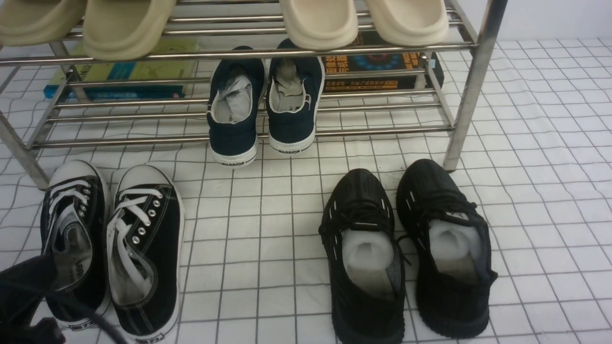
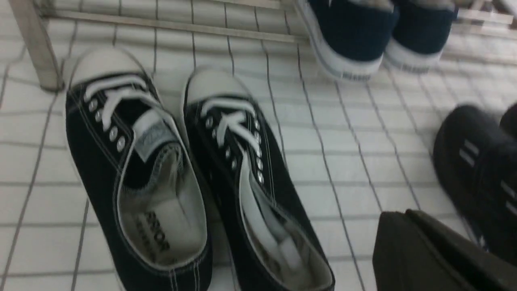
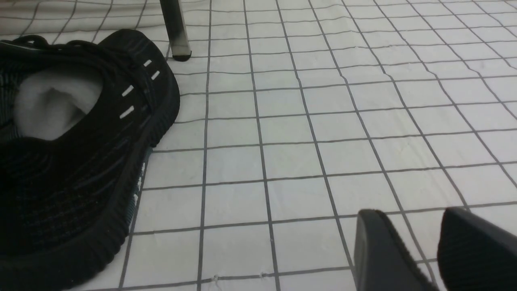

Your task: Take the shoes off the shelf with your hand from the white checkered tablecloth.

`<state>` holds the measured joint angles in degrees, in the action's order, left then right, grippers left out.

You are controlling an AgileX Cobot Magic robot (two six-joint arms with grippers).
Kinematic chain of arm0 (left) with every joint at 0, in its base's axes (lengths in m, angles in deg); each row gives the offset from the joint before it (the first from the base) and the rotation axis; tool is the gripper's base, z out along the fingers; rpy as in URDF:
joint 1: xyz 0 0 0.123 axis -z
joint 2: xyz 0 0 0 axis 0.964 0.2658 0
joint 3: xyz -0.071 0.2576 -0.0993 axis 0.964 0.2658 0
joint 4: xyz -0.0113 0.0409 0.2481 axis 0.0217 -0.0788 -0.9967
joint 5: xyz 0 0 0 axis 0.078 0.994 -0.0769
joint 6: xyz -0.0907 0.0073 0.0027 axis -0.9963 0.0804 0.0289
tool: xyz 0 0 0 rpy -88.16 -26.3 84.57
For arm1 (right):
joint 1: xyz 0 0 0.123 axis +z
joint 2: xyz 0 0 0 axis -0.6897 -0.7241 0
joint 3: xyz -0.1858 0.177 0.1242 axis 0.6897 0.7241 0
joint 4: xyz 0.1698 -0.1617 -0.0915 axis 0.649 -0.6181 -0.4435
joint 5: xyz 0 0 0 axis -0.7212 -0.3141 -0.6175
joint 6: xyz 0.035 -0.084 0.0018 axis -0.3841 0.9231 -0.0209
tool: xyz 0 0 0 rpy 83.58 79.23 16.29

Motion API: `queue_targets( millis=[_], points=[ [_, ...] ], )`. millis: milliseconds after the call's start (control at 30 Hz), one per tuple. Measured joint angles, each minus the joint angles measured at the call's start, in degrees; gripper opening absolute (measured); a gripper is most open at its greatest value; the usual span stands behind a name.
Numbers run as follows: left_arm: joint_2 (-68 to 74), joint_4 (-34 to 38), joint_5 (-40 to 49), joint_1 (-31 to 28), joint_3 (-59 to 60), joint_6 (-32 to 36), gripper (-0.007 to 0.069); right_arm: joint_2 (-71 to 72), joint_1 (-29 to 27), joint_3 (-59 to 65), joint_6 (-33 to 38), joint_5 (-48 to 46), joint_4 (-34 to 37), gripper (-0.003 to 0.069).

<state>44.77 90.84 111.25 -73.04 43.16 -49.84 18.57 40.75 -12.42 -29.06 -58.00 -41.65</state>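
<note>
Two grippers are working: the left gripper [image 2: 436, 252] is sitting closed and empty beside the black canvas shoes [image 1: 112, 251], while the right gripper [image 3: 420, 246] is hovering open over bare white checkered tablecloth [image 1: 267, 229]. Both shoes are lying on the cloth before the shelf [image 1: 471, 91]. Closed jaws risk nudging the shoes instead of gripping, and the wrinkled cloth could be snagging.

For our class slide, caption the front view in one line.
Black lace-up sneakers beside the left gripper on checkered cloth, before a chrome shoe rack.
</note>
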Motion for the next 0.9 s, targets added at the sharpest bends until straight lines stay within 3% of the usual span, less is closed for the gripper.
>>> queue_targets(
  millis=[167,433,533,633,800,900],
  points=[
    [-9.5,0.4,-5.8,0.0,7.4,0.1,0.0001,0.0,0.0,0.0,0.0,0.0,0.0,0.0239],
    [-11.0,-0.2,-7.9,0.0,11.6,0.1,0.0001,0.0,0.0,0.0,0.0,0.0,0.0,0.0239],
    [-11.9,-8.5,-7.0,0.0,14.8,-1.7,0.0001,0.0,0.0,0.0,0.0,0.0,0.0,0.0239],
    [-14.1,-17.8,-4.3,0.0,17.1,-8.2,0.0005,0.0,0.0,0.0,0.0,0.0,0.0,0.0239],
    [-16.9,-24.8,-3.4,0.0,19.6,-17.3,0.0012,0.0,0.0,0.0,0.0,0.0,0.0,0.0239],
    [-17.2,-26.3,-3.4,0.2,19.8,-19.1,0.0015,0.0,0.0,0.0,0.0,0.0,0.0,0.0239]
  ],
)
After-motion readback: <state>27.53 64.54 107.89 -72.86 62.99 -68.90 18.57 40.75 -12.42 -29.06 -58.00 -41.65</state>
